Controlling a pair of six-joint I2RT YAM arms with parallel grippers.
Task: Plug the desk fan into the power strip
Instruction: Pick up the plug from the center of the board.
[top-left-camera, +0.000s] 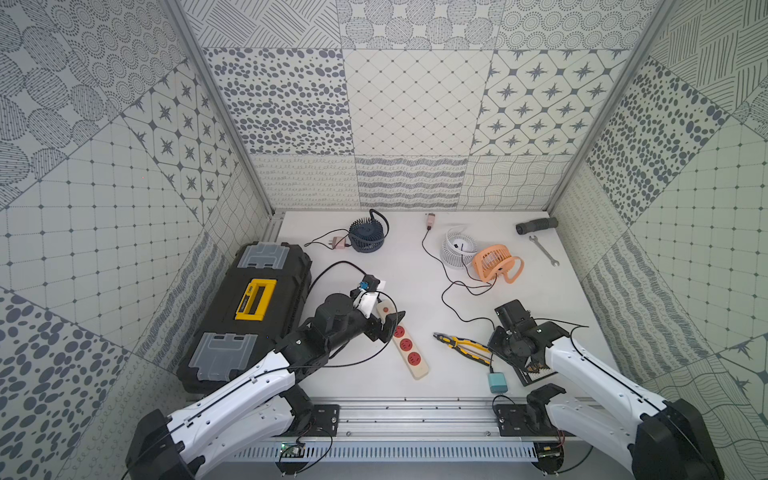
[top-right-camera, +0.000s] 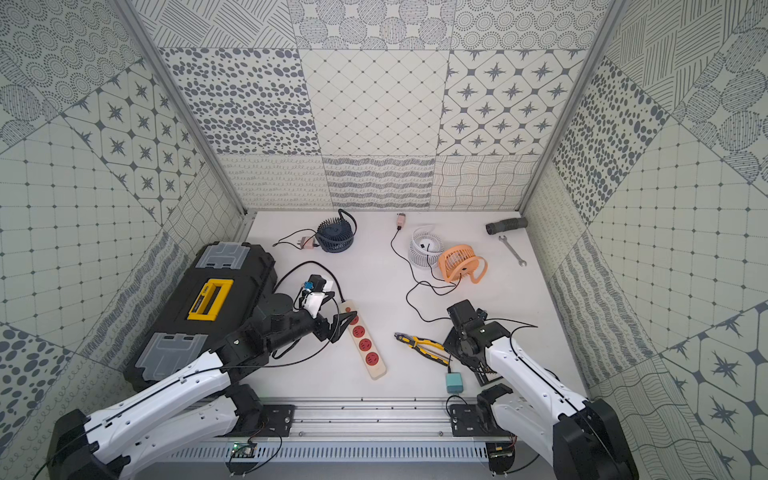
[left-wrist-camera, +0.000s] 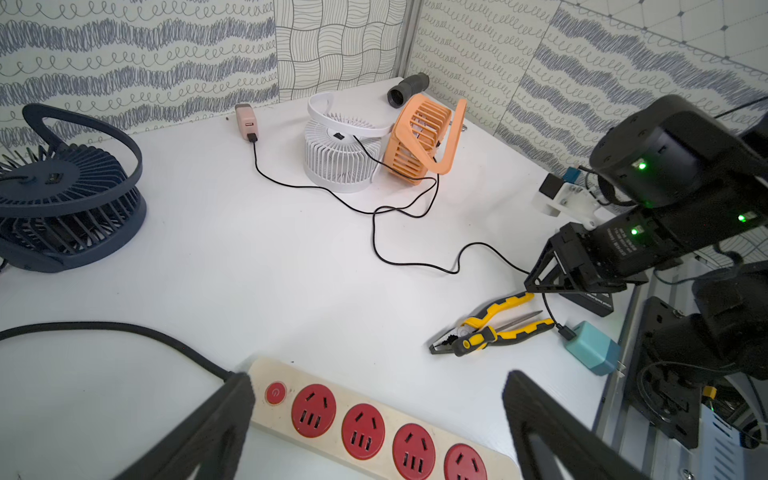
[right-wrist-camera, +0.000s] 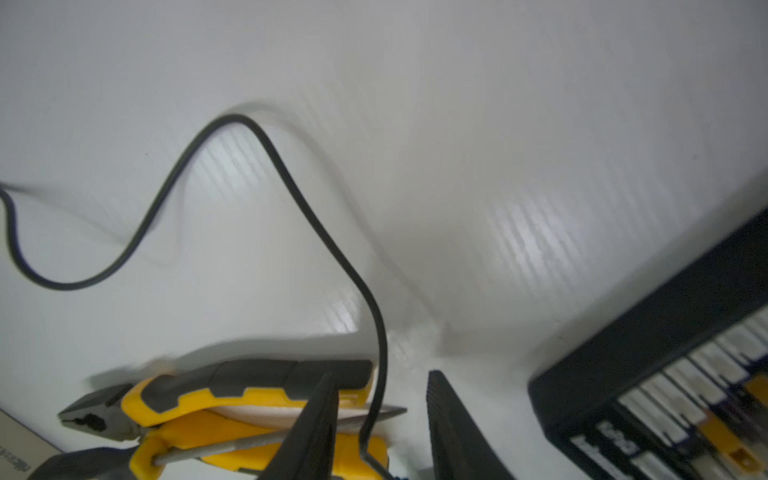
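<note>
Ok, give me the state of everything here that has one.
power strip: all four sockets empty.
teal charger: lying unplugged, black cable attached.
toolbox: lid closed.
left end effector: open, at the strip's switch end.
right end effector: open, straddling the black cable, not pinching it.

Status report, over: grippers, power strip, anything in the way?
Left gripper open, above power strip, switch end. Right gripper jaws apart around black cable. All four sockets empty. Pliers crowd that cable.
</note>
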